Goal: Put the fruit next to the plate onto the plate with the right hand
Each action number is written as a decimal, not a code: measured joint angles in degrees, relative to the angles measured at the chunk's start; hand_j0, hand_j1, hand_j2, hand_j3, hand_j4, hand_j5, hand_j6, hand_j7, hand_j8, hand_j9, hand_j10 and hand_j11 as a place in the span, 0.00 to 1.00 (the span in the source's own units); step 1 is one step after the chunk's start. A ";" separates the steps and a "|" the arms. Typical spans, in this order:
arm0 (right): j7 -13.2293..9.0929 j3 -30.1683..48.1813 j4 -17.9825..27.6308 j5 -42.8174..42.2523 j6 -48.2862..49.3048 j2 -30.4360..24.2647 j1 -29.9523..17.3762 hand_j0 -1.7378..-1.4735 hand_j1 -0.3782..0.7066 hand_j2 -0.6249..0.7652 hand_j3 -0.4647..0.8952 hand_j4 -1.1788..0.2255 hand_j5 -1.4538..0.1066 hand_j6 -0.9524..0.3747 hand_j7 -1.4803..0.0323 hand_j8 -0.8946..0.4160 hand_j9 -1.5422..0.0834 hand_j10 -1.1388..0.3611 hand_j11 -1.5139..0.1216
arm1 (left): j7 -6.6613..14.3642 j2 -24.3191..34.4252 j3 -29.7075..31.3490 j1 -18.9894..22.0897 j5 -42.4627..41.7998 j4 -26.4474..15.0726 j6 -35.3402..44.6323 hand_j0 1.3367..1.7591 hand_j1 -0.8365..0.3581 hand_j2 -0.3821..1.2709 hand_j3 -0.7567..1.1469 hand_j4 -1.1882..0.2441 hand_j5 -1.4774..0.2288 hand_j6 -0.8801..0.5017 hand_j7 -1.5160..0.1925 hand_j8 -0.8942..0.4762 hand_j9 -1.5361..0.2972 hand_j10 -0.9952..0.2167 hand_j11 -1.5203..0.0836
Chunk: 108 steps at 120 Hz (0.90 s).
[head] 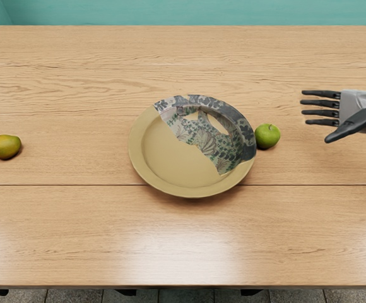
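Right hand point(342, 115) is in from the right edge, above the table point(183, 240). Fingers point(318, 103) are straight and spread, pointing toward 9 o'clock, thumb angled below them, nothing in the grasp. The green apple point(267, 136) sits on the table at the plate's point(170, 158) 3 o'clock, just beside the rim, not on it. The hand is between 2 and 3 o'clock of the apple, clear of it. The yellow-green mango point(4, 146) is at the plate's 9 o'clock, well apart, near the left edge.

teal wall point(170, 11), wooden table point(170, 240), tiled floor point(183, 295)
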 joint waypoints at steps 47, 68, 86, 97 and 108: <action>-1.96 2.46 6.57 -14.25 0.00 4.80 8.97 0.30 0.07 0.44 0.34 0.81 0.90 0.69 0.95 0.65 0.92 0.73 0.90 | 0.00 0.00 0.00 0.00 0.00 0.00 0.00 0.76 0.75 0.26 0.40 0.66 0.68 0.46 0.70 0.47 0.67 0.62 0.75; -1.81 4.57 9.38 -29.45 -1.62 10.22 10.08 0.30 0.07 0.44 0.34 0.81 0.90 0.69 0.94 0.65 0.92 0.73 0.89 | 0.00 0.00 0.00 0.00 -0.01 0.00 0.00 0.76 0.75 0.26 0.40 0.66 0.68 0.46 0.70 0.47 0.67 0.62 0.75; -1.73 4.38 14.49 -41.45 -10.68 11.61 9.61 0.30 0.06 0.45 0.34 0.81 0.90 0.69 0.95 0.66 0.92 0.74 0.90 | 0.00 0.00 0.01 0.00 -0.01 0.00 0.00 0.76 0.75 0.26 0.40 0.66 0.68 0.46 0.70 0.47 0.67 0.62 0.75; -1.75 4.22 15.48 -47.54 -16.32 13.15 8.12 0.30 0.06 0.45 0.34 0.81 0.90 0.69 0.95 0.66 0.92 0.74 0.90 | 0.01 0.00 0.01 0.00 -0.01 0.00 0.00 0.76 0.75 0.26 0.40 0.66 0.68 0.46 0.70 0.47 0.67 0.62 0.75; -1.77 4.12 15.61 -50.37 -21.05 14.09 5.96 0.30 0.07 0.45 0.34 0.81 0.90 0.69 0.95 0.65 0.92 0.73 0.90 | 0.01 0.00 0.01 0.00 -0.01 0.00 0.00 0.76 0.75 0.26 0.40 0.66 0.68 0.46 0.70 0.47 0.67 0.62 0.75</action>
